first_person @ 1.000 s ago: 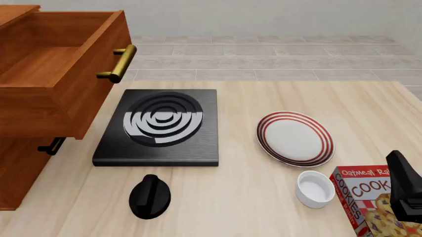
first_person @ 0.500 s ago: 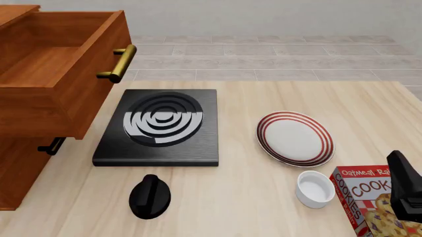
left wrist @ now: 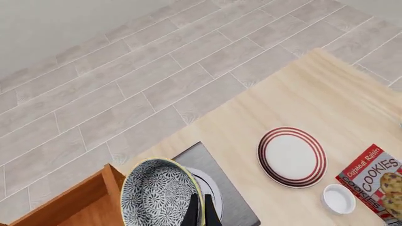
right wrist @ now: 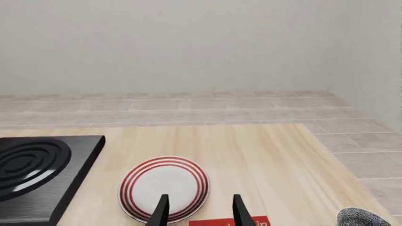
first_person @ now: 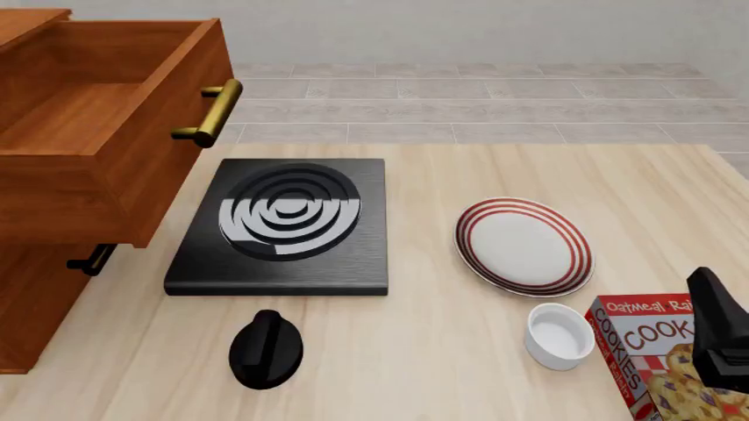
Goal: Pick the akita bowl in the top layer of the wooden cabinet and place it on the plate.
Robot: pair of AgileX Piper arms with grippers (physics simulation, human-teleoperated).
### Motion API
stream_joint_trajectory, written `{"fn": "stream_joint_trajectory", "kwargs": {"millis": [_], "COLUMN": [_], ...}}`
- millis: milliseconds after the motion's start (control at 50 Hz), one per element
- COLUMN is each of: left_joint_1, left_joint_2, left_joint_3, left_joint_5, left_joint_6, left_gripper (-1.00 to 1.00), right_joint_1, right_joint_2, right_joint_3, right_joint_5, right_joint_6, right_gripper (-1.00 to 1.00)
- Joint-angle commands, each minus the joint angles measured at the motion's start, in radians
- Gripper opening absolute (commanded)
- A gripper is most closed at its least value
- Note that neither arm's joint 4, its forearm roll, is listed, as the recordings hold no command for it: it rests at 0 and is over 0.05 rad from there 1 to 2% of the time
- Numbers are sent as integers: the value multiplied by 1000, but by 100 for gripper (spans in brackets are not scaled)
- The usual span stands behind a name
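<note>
Front view unchanged over the past second: the left gripper [left wrist: 201,214], clamped on the rim of the speckled black-and-white akita bowl [left wrist: 157,195], holds it high (tilted) near the emptied reddish-brown wooden top drawer [first_person: 117,114], well apart from the red-ringed white plate [left wrist: 292,157]. The carry across looks yet to come. The right gripper [right wrist: 199,207] idles, fingers apart.

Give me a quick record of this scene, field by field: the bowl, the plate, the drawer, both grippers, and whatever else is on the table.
akita bowl: held tilted in the left gripper, up over the stove side; not visible in the front view
plate: bare, on the table, right of the stove
top layer: pulled open, nothing seen inside
left gripper: shut on the bowl's rim
right gripper: open, holding nothing, pointing toward the plate
other items: black stove, black knob, white cup, cookie box
</note>
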Motion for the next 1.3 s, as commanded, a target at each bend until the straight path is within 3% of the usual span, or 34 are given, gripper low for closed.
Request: {"fn": "stream_joint_trajectory", "kwargs": {"millis": [20, 1300], "left_joint_1": [-36, -150], "left_joint_2": [20, 145], "left_joint_3": [-8, 56], "left_joint_5": [-20, -174], "left_joint_6": [-1, -5], "left_gripper": [-100, -100], "right_joint_1": [-7, -39], "right_joint_2": [10, 39], "right_joint_3": [0, 1], "right_joint_5": [-5, -20], "right_joint_6": [-7, -9], "right_gripper": [100, 100]}}
